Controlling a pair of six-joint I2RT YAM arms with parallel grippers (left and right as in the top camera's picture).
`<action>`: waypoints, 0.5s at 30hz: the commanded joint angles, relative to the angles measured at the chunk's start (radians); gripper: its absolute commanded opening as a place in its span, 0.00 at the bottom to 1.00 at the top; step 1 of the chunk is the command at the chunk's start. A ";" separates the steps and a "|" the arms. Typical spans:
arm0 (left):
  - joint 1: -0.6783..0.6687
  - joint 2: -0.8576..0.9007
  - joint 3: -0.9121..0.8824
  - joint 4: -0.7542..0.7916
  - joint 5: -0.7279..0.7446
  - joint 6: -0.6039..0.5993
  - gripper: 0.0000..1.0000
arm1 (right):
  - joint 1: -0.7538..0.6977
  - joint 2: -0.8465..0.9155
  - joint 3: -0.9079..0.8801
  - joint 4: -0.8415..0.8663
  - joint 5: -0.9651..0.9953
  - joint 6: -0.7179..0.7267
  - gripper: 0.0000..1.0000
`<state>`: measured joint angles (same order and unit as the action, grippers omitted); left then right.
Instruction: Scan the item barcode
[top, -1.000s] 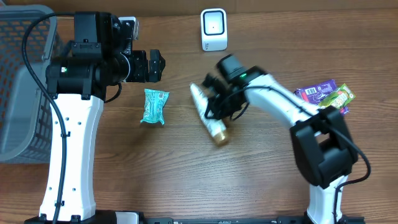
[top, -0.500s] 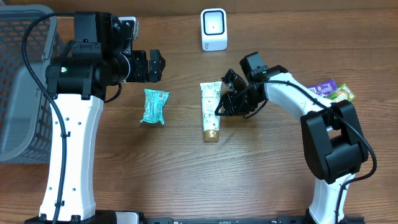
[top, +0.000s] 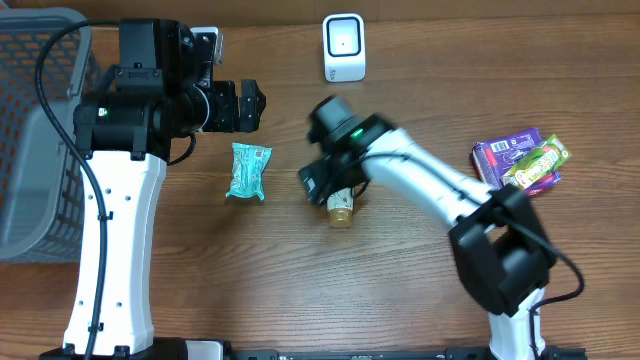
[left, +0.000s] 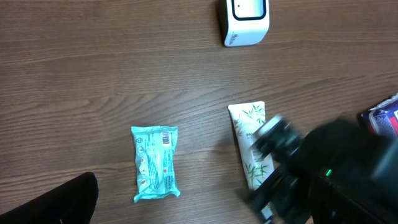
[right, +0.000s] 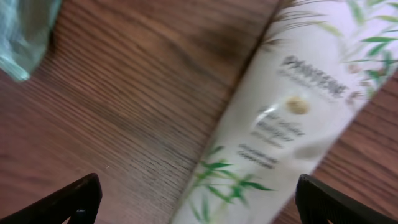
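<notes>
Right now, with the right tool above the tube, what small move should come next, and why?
Probably lower the right tool and close it on the white bamboo-print plastic tube. It lies flat on the wooden table, the jaws stand wide open over it, and the white box-shaped scanner sits at the far edge, so the tube needs lifting.

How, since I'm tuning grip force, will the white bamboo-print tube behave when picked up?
Probably squashy: the tube has a flat crimped end, so it may give when squeezed. Its smooth printed skin may be slick. Its flattened body seems unlikely to roll, though the round gold cap might pivot.
</notes>
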<state>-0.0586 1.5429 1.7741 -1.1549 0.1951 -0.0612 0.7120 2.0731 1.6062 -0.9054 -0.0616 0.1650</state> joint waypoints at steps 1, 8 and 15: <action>-0.001 0.006 0.011 0.001 0.005 -0.014 1.00 | 0.064 0.061 0.011 -0.002 0.324 0.053 1.00; -0.001 0.006 0.011 0.001 0.005 -0.014 1.00 | 0.102 0.108 0.010 -0.028 0.466 0.012 1.00; -0.001 0.006 0.011 0.001 0.005 -0.014 1.00 | 0.100 0.197 0.010 -0.085 0.563 -0.036 0.66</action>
<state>-0.0586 1.5429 1.7741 -1.1549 0.1951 -0.0612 0.8200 2.1948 1.6245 -0.9703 0.4103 0.1524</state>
